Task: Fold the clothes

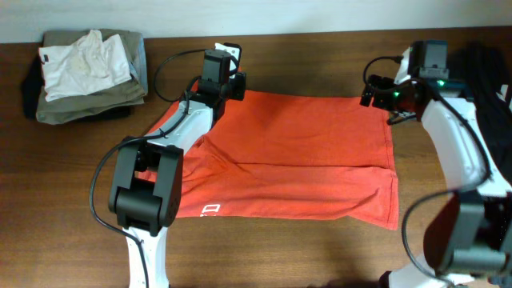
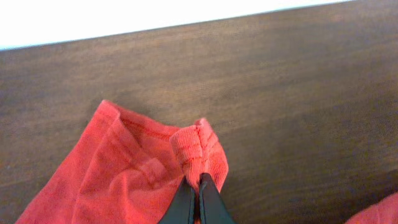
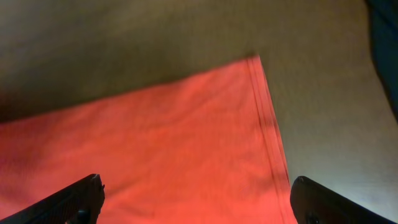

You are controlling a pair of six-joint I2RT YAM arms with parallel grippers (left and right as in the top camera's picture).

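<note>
The clothes (image 1: 304, 152), a red-orange T-shirt, lie spread flat on the brown table, with white lettering (image 1: 210, 210) at the near left hem. My left gripper (image 1: 237, 86) is at the shirt's far left corner. In the left wrist view that gripper (image 2: 198, 182) is shut on a bunched ribbed fold of the red cloth (image 2: 194, 146). My right gripper (image 1: 370, 94) hovers over the far right corner. In the right wrist view it (image 3: 196, 182) stands wide open, straddling the stitched hem (image 3: 268, 124), with red cloth below it.
A pile of khaki-grey folded garments (image 1: 96, 100) with a white top (image 1: 80, 62) on it sits at the far left corner. Dark fabric (image 1: 490, 60) lies at the far right edge. Bare wood (image 1: 304, 60) runs behind the shirt.
</note>
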